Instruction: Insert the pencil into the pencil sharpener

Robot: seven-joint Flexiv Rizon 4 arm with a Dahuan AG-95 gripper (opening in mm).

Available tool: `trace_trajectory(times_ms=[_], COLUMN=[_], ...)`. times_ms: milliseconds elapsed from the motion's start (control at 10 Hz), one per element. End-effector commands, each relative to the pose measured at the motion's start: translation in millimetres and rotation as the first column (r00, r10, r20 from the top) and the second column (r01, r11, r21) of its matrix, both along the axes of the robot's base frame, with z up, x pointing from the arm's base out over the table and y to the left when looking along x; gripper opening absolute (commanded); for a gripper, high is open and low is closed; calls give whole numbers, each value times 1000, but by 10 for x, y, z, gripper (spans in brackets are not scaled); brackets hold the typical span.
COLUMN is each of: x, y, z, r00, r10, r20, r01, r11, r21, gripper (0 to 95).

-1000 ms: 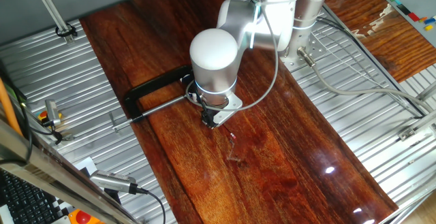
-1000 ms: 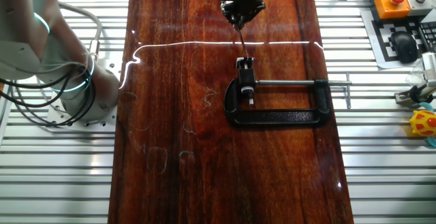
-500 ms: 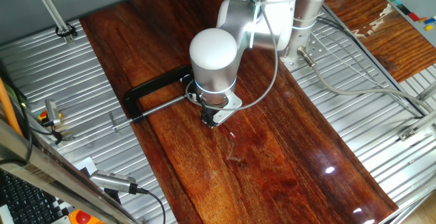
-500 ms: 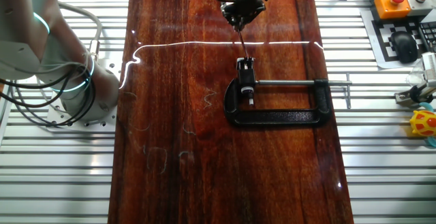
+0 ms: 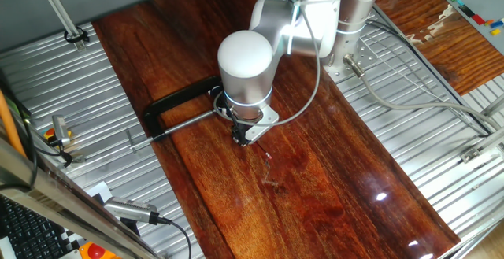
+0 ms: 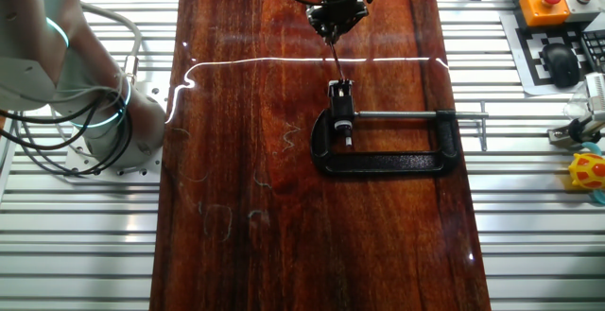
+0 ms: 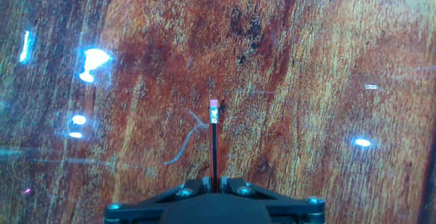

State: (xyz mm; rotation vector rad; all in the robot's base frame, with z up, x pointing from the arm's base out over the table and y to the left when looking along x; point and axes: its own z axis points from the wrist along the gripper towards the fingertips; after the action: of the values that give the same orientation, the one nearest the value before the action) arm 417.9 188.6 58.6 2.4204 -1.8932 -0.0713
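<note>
Gripping one pencil (image 7: 214, 149), gripper (image 7: 214, 185) pinched on it; one pencil sharpener (image 6: 341, 88) in one black clamp (image 6: 388, 141).

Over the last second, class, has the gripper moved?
No. In both fixed views the gripper sits at the same spot relative to the clamp.
</note>
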Motion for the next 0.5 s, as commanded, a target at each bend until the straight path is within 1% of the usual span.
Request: trace_trajectory(times_ms=[100,500], x=[0,-19], y=[-2,15], z=[0,-22], r00=[1000,1000], r10=[1,-1], r20=[-1,-2], r01=[-1,1], r11=[1000,1000], r21=[0,0], gripper=[0,0])
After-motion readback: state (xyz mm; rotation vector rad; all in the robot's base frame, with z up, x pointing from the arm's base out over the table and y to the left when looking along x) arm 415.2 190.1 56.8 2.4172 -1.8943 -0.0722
